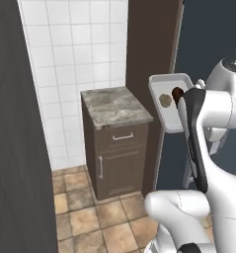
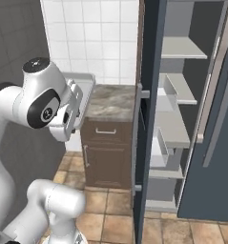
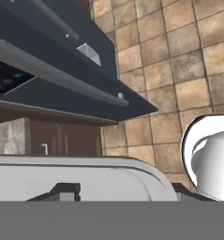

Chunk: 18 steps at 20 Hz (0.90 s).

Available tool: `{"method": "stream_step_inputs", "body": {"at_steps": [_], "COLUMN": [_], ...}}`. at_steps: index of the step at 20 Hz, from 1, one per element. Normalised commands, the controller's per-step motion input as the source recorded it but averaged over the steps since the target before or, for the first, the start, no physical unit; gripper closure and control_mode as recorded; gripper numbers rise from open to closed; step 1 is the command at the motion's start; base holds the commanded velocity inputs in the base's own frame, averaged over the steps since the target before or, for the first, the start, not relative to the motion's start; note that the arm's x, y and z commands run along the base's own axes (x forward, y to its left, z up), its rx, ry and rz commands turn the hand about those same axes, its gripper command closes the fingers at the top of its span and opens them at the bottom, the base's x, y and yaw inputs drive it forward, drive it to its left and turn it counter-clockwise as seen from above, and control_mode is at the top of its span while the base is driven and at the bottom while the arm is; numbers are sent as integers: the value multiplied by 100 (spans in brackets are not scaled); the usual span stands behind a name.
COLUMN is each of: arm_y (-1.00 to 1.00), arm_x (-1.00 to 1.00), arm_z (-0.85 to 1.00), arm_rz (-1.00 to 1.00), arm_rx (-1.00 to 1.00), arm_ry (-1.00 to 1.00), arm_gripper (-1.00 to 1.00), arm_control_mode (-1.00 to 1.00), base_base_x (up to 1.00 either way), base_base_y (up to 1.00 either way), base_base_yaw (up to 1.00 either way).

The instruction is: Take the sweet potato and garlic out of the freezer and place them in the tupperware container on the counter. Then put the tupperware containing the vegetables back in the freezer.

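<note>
The tupperware container [image 1: 170,82] hangs tilted in the air to the right of the counter [image 1: 114,106], clear of its top. In it lie the olive-tan garlic [image 1: 165,100] and, beside it, the dark reddish-brown sweet potato [image 1: 177,93]. My gripper [image 2: 76,106] is shut on the container's rim [image 3: 85,171], which runs across the bottom of the hand view; my forearm hides the grip in the left base view. The freezer [image 2: 177,128] stands open to the right, its grey shelves bare. From the right base view the container [image 2: 85,86] is seen edge-on.
A closed door [image 2: 215,157] with its long grey bar handle [image 2: 220,119] stands far right. A dark blue panel [image 2: 148,119] with white bins [image 2: 158,145] rises between counter and shelves. A dark wall [image 1: 16,148] closes the left; tiled floor [image 1: 90,217] lies below.
</note>
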Motion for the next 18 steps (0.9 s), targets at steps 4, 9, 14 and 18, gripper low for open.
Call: {"method": "stream_step_inputs", "body": {"at_steps": [4,9,14,18], "arm_y": [0,0,0,0], "arm_x": [0,0,0,0], "arm_z": [0,0,0,0], "arm_rz": [0,0,0,0], "arm_rx": [0,0,0,0], "arm_ry": [0,0,0,0], "arm_gripper": [100,100,100,100], "arm_control_mode": [100,100,100,100], "base_base_x": [-46,-20,-1,-50], "base_base_y": [-4,-25,-54,-68], "base_base_yaw": [11,24,25,21]}}
